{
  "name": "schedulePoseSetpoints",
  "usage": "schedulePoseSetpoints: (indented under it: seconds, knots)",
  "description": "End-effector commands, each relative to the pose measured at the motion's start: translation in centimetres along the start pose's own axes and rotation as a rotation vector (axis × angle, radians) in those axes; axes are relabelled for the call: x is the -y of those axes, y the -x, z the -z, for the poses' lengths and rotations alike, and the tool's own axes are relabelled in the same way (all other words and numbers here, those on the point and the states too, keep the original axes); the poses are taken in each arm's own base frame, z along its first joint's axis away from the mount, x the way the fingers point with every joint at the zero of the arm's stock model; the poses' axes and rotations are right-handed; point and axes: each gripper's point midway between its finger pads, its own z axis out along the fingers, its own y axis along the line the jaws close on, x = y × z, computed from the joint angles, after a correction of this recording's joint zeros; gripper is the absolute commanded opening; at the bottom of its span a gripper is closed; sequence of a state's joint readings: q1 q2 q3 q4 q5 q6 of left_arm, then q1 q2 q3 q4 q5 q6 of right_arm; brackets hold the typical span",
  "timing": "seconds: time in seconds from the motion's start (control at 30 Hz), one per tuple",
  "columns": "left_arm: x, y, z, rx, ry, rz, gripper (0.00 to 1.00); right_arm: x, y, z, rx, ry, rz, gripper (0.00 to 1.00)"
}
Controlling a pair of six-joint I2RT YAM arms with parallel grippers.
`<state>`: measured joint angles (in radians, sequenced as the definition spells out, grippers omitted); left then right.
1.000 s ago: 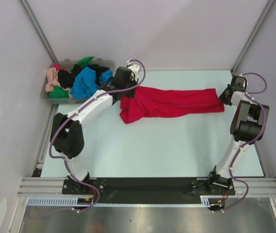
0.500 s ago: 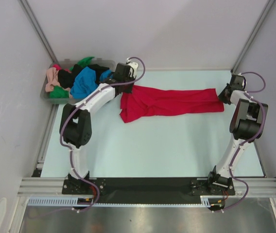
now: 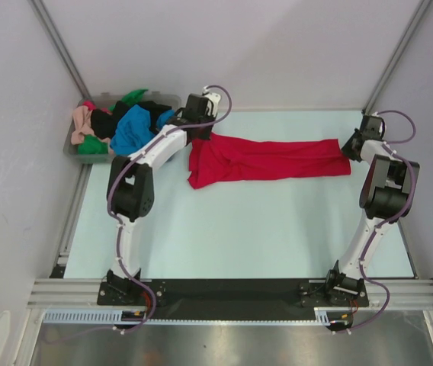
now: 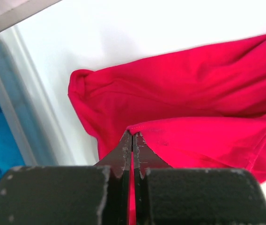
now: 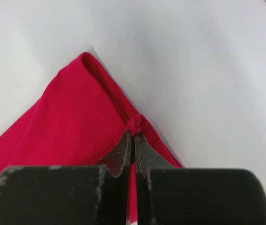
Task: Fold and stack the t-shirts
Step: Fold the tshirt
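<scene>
The large red t-shirt (image 3: 266, 159) lies stretched as a long band across the far half of the table. My left gripper (image 3: 203, 131) is shut on its left end, a hemmed edge (image 4: 189, 124) pinched between the tips. My right gripper (image 3: 348, 149) is shut on its right end, a small bunch of cloth (image 5: 135, 123) at the tips. The shirt's left part is bunched and hangs wider than the right. The other t-shirts, blue (image 3: 134, 126), black, green (image 3: 91, 146) and peach-pink (image 3: 81, 120), lie heaped at the far left.
A clear grey plastic bin (image 3: 159, 99) at the far left holds the heap of shirts; its wall shows in the left wrist view (image 4: 18, 117). Frame posts and walls close in the back and sides. The pale table (image 3: 262, 229) spreads in front of the red shirt.
My left gripper has moved toward the far edge with the shirt's left end, and the left arm has stretched out. The right gripper has barely moved.
</scene>
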<state>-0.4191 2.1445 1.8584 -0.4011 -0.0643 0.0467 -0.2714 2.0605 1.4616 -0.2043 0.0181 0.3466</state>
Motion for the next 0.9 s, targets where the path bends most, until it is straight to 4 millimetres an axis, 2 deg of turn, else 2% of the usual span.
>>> schedulePoseSetpoints:
  seconds: [0.0,0.43,0.57,0.7,0.87]
  knots:
    - [-0.9,2.6,-0.5,0.065,0.007,-0.041,0.00,-0.8,1.2,-0.5,0.029,0.013,0.006,0.00]
    - [1.2,7.4,-1.7,0.216,-0.100,-0.122,0.00,-0.1,-0.2,-0.8,-0.001,-0.015,0.008,0.00]
    - [1.9,7.5,-2.4,0.222,-0.126,-0.122,0.00,0.0,-0.1,-0.9,0.001,-0.018,0.008,0.00]
    - [3.0,6.7,-3.3,0.210,-0.154,-0.132,0.00,0.1,0.0,-0.8,0.005,-0.021,0.010,0.00]
    - [3.2,7.0,-4.3,0.229,-0.153,-0.129,0.00,0.1,0.0,-0.9,0.003,-0.021,0.016,0.00]
